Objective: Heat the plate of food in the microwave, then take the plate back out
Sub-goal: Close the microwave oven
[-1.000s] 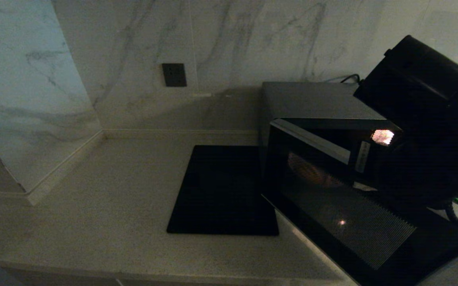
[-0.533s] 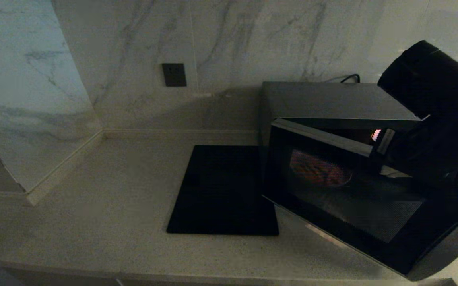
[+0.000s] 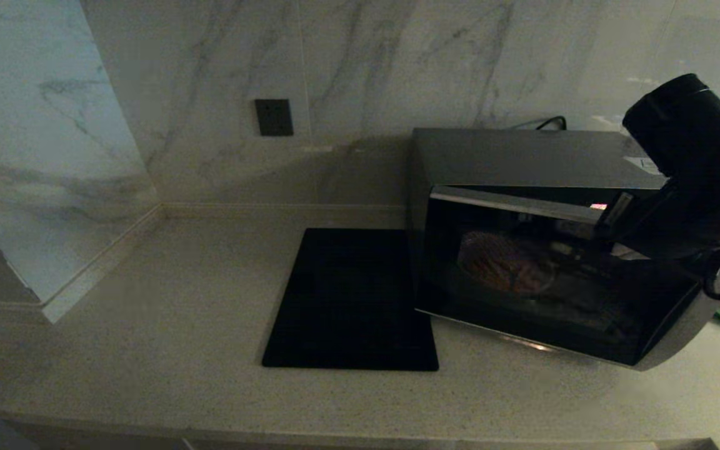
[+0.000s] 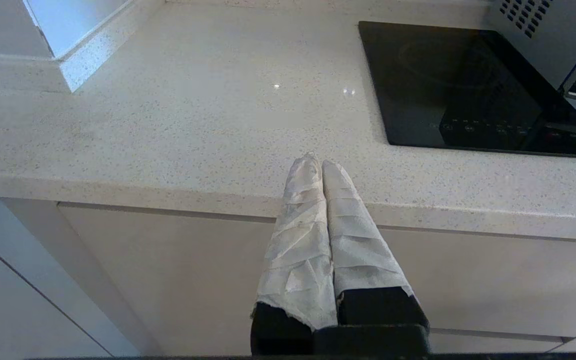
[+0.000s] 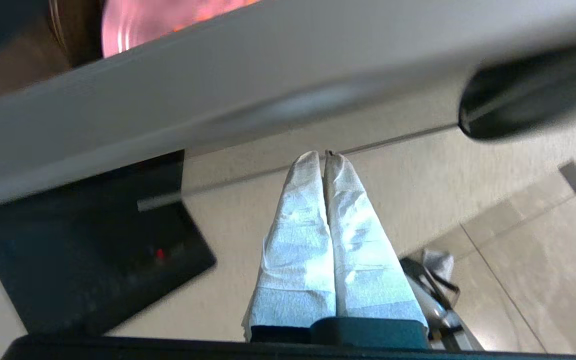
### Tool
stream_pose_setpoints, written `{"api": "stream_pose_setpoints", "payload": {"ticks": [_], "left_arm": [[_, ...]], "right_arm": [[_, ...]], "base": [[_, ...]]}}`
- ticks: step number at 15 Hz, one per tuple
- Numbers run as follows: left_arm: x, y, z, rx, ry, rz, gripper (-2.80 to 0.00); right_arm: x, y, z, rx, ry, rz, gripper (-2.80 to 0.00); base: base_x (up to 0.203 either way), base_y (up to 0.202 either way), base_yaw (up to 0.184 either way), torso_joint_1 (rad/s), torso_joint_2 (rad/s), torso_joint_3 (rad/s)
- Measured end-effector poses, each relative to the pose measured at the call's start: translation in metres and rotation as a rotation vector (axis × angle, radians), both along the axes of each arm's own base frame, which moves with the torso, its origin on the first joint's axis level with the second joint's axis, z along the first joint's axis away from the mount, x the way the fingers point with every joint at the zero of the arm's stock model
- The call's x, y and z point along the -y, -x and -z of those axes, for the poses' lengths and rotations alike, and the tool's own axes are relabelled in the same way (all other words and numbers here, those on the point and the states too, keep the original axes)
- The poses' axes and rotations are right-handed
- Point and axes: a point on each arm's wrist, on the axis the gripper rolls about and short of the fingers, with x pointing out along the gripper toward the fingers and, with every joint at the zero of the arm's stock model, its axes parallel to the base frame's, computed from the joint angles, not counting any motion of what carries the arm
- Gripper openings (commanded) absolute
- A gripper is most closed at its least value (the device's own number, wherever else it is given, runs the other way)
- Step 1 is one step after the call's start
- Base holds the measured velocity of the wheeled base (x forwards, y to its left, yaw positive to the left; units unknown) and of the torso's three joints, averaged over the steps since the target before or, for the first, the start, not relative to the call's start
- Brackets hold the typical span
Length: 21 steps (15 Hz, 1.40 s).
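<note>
plate of food (image 3: pixel 505 270) sits inside microwave (image 3: pixel 541 250), door ajar; right claw (image 5: pixel 325 155) closed, empty.

Speckled matt stone countertop (image 4: pixel 168 115), glossy black glass slab (image 3: pixel 350 300), metal microwave (image 3: pixel 522 156).

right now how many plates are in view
1: a plate of food sits inside the microwave, seen through its nearly shut door. Others may be hidden behind the right arm.
</note>
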Motion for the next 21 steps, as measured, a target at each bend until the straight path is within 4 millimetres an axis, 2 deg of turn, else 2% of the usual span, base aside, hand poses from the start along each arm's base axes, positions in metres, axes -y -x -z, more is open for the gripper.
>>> {"api": "stream_pose_setpoints", "payload": {"ticks": [6, 11, 17, 21], "left_arm": [[0.0, 0.0, 0.0, 0.0, 0.0, 0.0, -2.8], [0.0, 0.0, 0.0, 0.0, 0.0, -0.002, -2.8], [0.0, 0.0, 0.0, 0.0, 0.0, 0.0, -2.8], [0.0, 0.0, 0.0, 0.0, 0.0, 0.001, -2.8]], "right_arm": [[0.021, -0.017, -0.003, 0.071, 0.042, 0.02, -2.8], [0.022, -0.025, -0.003, 0.151, 0.069, 0.017, -2.8], [0.021, -0.034, 0.011, 0.225, 0.072, 0.012, -2.8], [0.023, -0.039, 0.013, 0.257, 0.064, 0.021, -2.8]], "base": [[0.0, 0.0, 0.0, 0.0, 0.0, 0.0], [0.0, 0.0, 0.0, 0.0, 0.0, 0.0], [0.0, 0.0, 0.0, 0.0, 0.0, 0.0], [0.0, 0.0, 0.0, 0.0, 0.0, 0.0]]}}
